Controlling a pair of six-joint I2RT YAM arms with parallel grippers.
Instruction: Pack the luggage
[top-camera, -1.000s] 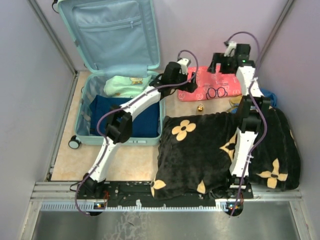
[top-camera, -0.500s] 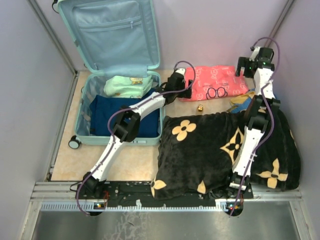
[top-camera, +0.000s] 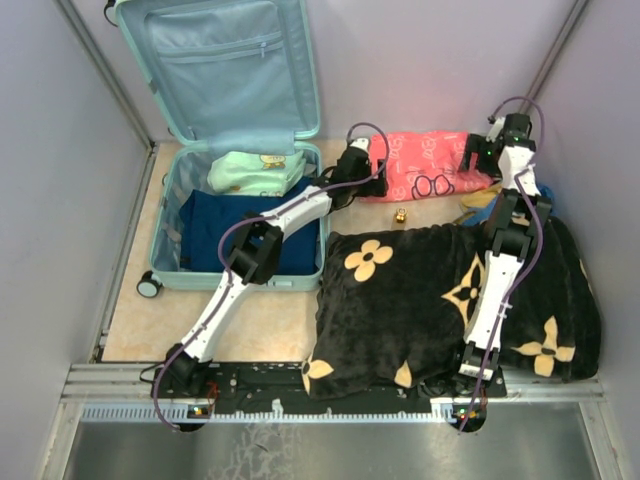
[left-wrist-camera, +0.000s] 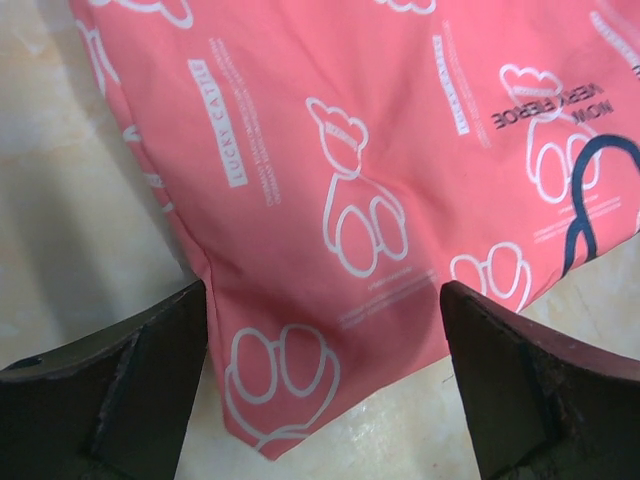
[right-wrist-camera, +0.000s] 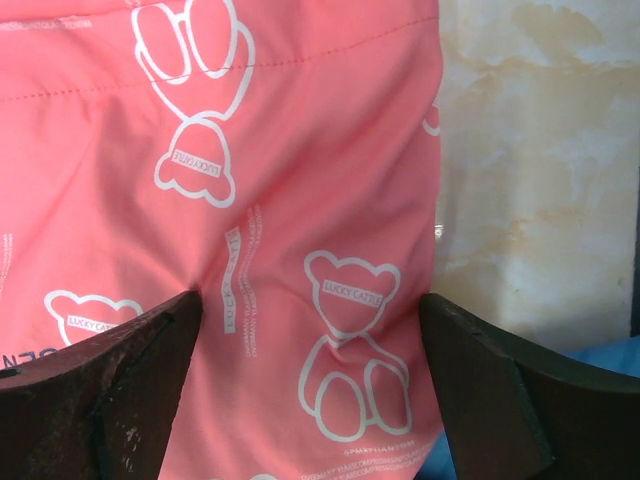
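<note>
Both spread wide, gripping nothing: left end effector (top-camera: 364, 168) straddles the 9 o'clock end of the pink folded garment (top-camera: 430, 165), right end effector (top-camera: 478, 153) straddles its 3 o'clock end. The garment's long axis runs 9–3. The luggage (top-camera: 230, 70) lies open on the worktop (top-camera: 250, 320) at 9 o'clock from the garment, nearest the left end effector, so the carry likely goes toward 9.

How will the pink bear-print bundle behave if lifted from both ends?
The pink bundle looks like thin folded cloth with soft creases, so it will probably sag between grips. Likely light for its size. Its loose corner may unfold when raised.
</note>
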